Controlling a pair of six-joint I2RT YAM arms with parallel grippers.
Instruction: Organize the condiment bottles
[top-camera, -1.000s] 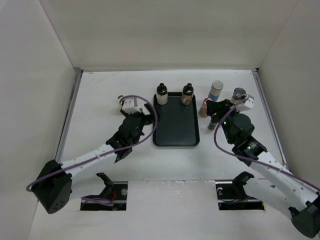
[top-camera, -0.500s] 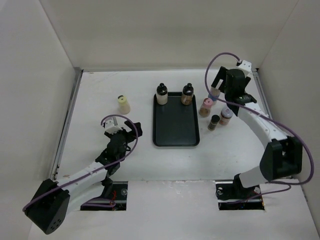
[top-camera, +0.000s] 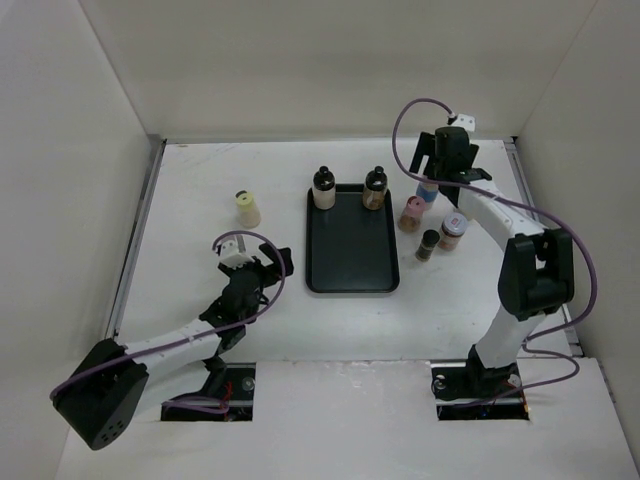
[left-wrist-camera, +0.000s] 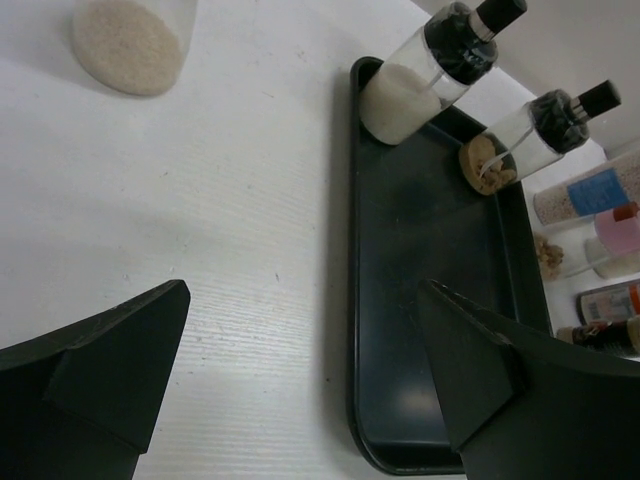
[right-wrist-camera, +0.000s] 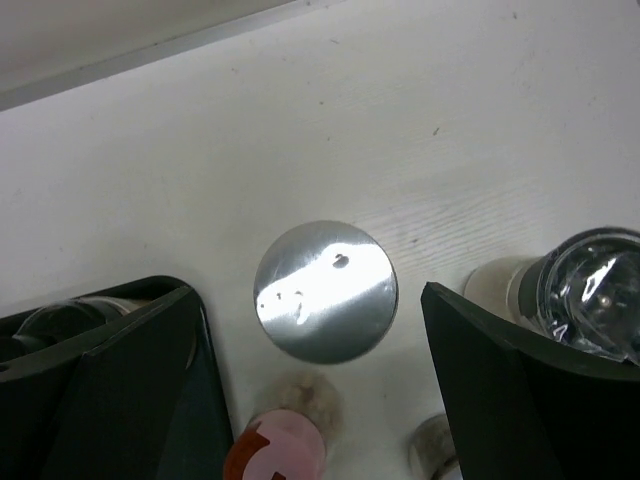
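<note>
Right gripper (right-wrist-camera: 308, 292) spread wide, empty, above silver-capped bottle (right-wrist-camera: 325, 290); neighbouring bottles (right-wrist-camera: 590, 290) cut off at frame edge. Left gripper (left-wrist-camera: 305, 290) spread, empty, near tray (left-wrist-camera: 420, 260).

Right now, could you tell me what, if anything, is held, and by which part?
Nothing is held: both pairs of jaws are open, the silver-capped bottle untouched.

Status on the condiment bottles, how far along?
Done: two black-capped bottles stand at the far end of the black tray. In hand: nothing held; the right gripper hangs open over the silver-capped bottle, the left gripper is open and empty beside the tray. Left: that bottle, the pink-capped bottle, small dark-capped bottle and red-labelled bottle right of the tray, and the yellow shaker on its left.
</note>
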